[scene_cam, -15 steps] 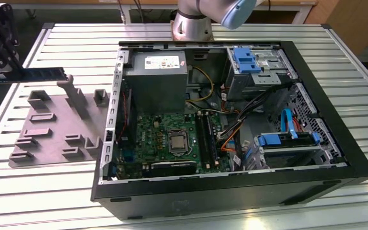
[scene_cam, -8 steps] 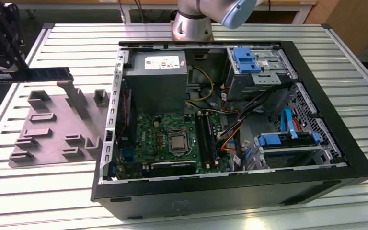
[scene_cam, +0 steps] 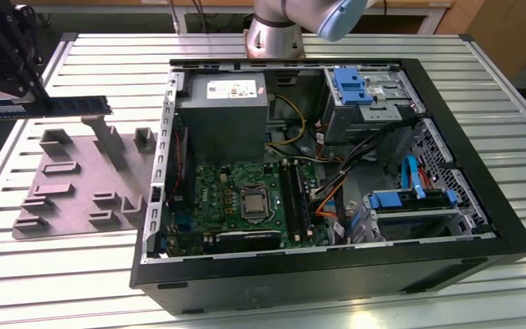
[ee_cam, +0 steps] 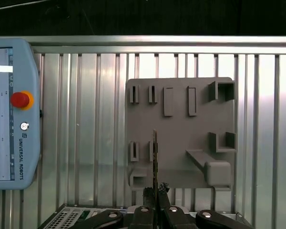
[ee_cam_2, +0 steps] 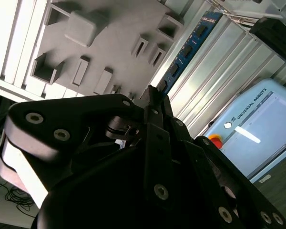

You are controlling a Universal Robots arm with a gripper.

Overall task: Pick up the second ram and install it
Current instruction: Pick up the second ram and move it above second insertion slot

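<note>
Exterior view: we see the gripper, its fingers closed on the second ram. The stick is held level in the air above the grey holder plate on the slatted counter, well apart from the motherboard inside the open computer case

Light: bright, even, from overhead.
Glare: white streaks on worktop slats beyond the pincer; washed-out slats in the second wrist view.
Shadow: pincer body dark; soft shade beside tray blocks.
</note>
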